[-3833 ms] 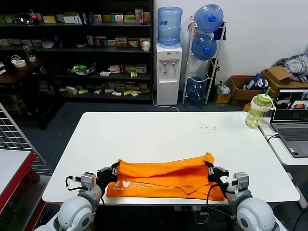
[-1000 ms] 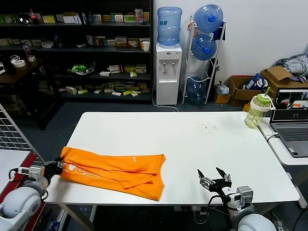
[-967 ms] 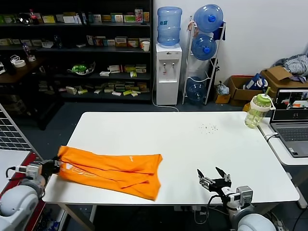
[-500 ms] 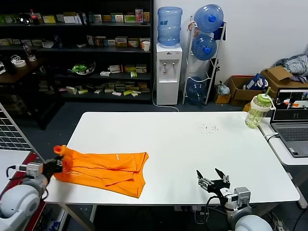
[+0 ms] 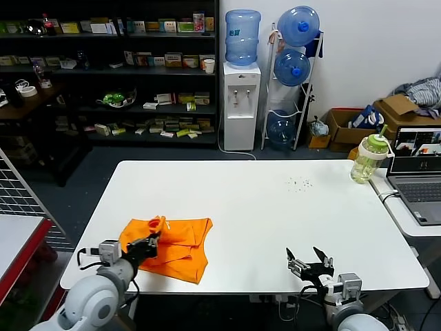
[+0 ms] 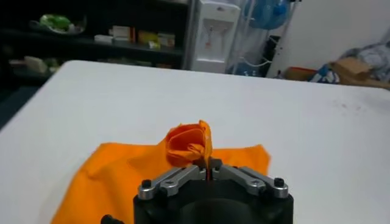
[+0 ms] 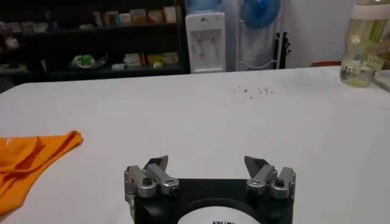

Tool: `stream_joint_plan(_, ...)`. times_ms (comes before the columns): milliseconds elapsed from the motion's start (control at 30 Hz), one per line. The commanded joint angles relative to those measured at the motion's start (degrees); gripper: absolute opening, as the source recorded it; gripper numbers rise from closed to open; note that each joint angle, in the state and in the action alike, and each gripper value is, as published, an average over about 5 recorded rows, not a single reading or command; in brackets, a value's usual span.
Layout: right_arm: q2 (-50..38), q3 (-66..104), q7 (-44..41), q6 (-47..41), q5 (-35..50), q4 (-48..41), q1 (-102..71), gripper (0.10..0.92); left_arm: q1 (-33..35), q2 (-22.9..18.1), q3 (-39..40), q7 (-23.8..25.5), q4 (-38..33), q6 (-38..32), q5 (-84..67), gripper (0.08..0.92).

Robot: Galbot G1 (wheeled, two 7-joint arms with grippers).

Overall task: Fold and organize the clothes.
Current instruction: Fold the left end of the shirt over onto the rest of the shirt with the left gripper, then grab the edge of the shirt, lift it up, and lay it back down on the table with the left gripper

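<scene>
Left hand point(image 5: 151, 243) has carried T-shirt point(image 5: 180, 243) edge rightward.

left gripper point(image 5: 148, 243) swung inward — T-shirt point(image 5: 176, 247) end carried over, bunched shorter

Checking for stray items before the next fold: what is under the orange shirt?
The orange shirt lies bunched on the white table, one edge pinched by the left gripper. Anything beneath the cloth is hidden.
</scene>
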Motion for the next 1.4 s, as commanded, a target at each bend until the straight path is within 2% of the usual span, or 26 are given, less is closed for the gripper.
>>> stream_joint_plan(33, 1.4, 0.7, 0.2, -0.1, -0.2, 0.1, -0.9, 0.823, -6.8, -8.1, 10.4, -2.7, -1.6, 2.1, -1.0, 0.111)
stream_joint_plan(300, 1.3, 0.5, 0.2, -0.1, -0.1, -0.6, -0.4, 0.823, -7.0, -9.5, 11.4, -2.5, -0.4, 2.4, 0.8, 0.114)
stream_joint_plan(400, 1.2, 0.1, 0.3, -0.1, 0.1, -0.6, 0.0, 0.823, -7.2, -10.0, 10.7, -1.9, 0.8, 2.4, 2.0, 0.157)
stream_joint_plan(533, 0.9, 0.1, 0.2, 0.0, 0.3, -1.1, 0.3, 0.823, -6.5, -8.9, 8.6, -1.3, 0.7, 2.5, 2.0, 0.272)
stream_joint_plan(633, 0.6, 0.1, 0.2, 0.1, 0.5, -1.4, 0.6, 0.823, -5.5, -6.4, 6.4, -0.6, 0.7, 2.3, 2.0, 0.358)
stream_joint_plan(800, 0.4, -0.4, 0.1, 0.3, 0.8, -2.0, 1.7, 0.823, -3.3, 0.8, 1.2, 1.9, 2.7, 1.1, 2.3, 0.497)
stream_joint_plan(933, 0.7, -1.1, -0.1, 0.5, 0.8, -2.5, 2.3, 0.823, -1.4, 8.2, -4.7, 7.7, 7.1, -0.1, 1.1, 0.618)
stream_joint_plan(1067, 0.9, -1.6, -0.4, 0.8, 0.7, -3.2, 2.7, 0.823, -1.2, 14.5, -7.2, 16.4, 14.4, -1.5, -1.0, 0.731)
stream_joint_plan(1200, 1.1, -2.0, -0.6, 1.0, 0.7, -3.6, 3.0, 0.823, -2.4, 16.4, -6.5, 21.5, 20.0, -2.0, -2.3, 0.806)
stream_joint_plan(1400, 1.0, -2.0, -0.5, 0.9, 0.7, -3.1, 2.8, 0.823, -2.6, 13.7, -4.0, 21.8, 19.6, -1.2, -4.1, 0.822)
